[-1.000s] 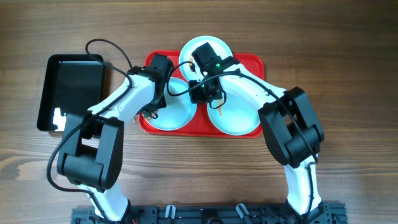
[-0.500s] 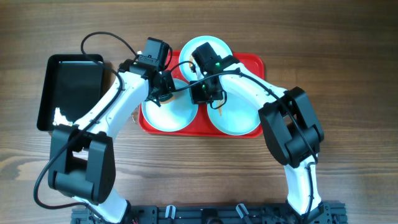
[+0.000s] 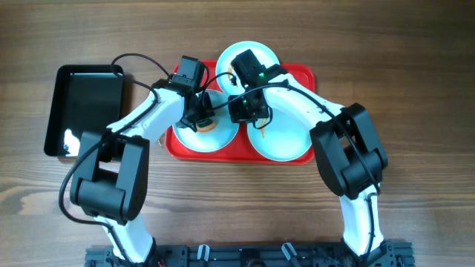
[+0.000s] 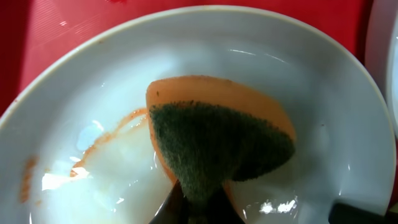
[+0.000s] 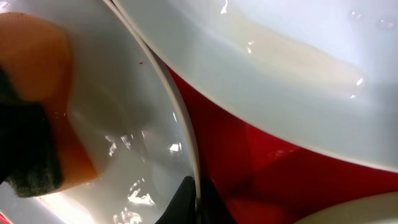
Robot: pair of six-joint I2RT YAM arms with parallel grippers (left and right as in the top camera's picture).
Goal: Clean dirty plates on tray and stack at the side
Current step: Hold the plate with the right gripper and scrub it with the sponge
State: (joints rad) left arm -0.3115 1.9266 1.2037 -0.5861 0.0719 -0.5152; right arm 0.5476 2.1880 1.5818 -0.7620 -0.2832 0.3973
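Note:
Three pale-blue plates lie on the red tray (image 3: 300, 74). The left plate (image 3: 204, 141) carries an orange smear (image 4: 106, 140) on its whitish centre. My left gripper (image 3: 202, 119) is shut on an orange sponge (image 4: 217, 143) whose dark green scouring face is up and whose orange side presses into that plate (image 4: 292, 74). My right gripper (image 3: 239, 111) is shut on the same plate's right rim (image 5: 180, 124), one finger inside and one outside. The sponge (image 5: 37, 93) shows at the left of the right wrist view. The right plate (image 3: 286, 137) and the far plate (image 3: 267, 53) are partly hidden by the right arm.
A black rectangular tray (image 3: 85, 107) sits on the wooden table left of the red tray. Another plate's underside (image 5: 280, 56) overhangs the red tray floor (image 5: 261, 162) close to my right fingers. Cables loop over the left arm.
The left arm swung toward the tray's far-left edge, then came back, so the sponge now sits nearer the left plate's middle. The right arm has stayed on the rim.

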